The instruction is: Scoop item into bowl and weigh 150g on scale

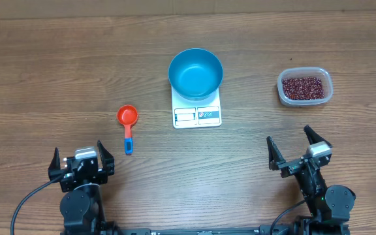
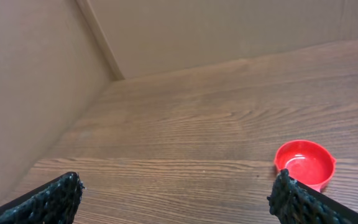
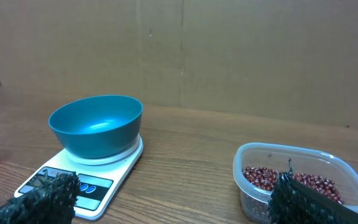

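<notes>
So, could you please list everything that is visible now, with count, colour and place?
round deep bowl: one, light blue, standing on the scale, empty
flat rectangular kitchen scale: one, white, middle of the table, under the bowl
rounded-rectangular plastic tub: one, clear, right side of the table
small beans: many, dark red-brown, inside the tub
small round scoop: one, red with a blue handle, lying left of the scale
wooden table: one, brown, under everything
cardboard wall: plain brown, behind the table
left hand: one, black, near edge on the left, open, empty
right hand: one, black, near edge on the right, open, empty
</notes>
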Tool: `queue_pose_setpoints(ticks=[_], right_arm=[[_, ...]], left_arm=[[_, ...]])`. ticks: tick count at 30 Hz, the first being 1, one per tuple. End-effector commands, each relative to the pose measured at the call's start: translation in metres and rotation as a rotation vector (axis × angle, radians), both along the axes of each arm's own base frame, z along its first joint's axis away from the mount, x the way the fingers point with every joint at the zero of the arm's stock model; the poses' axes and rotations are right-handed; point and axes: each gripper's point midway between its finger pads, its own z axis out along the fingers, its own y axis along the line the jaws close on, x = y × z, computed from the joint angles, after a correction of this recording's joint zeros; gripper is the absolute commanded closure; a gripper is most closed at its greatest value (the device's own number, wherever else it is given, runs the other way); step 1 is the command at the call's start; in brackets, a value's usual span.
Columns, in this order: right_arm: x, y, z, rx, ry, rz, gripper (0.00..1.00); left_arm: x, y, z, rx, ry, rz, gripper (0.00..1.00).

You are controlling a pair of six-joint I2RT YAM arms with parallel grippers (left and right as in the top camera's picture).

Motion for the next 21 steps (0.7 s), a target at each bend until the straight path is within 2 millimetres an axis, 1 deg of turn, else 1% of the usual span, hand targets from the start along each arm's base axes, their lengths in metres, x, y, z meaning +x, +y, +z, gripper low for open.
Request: queue_pose_setpoints(ticks=[1,7,13,21], right_arm=[[0.000,0.001,-0.002,0.006,-0.001,0.005,0.00],[0.000,0.001,-0.002,0.006,-0.001,0.005,0.00],[0.000,0.001,-0.002,0.006,-0.001,0.005,0.00],[0.000,0.001,-0.002,0.006,-0.001,0.005,0.00]], left_arm=[[0.002,-0.003,0.012,-0.042,-0.009,-0.012,0.00],[0.010,-0.002,0.017,-0.055,0.080,-0.009,0.00],[0.025,-0.004,0.023,-0.070,0.211,-0.020,0.00],[0.049,-0.006,0.019,-0.142,0.406,-0.017,0.00]])
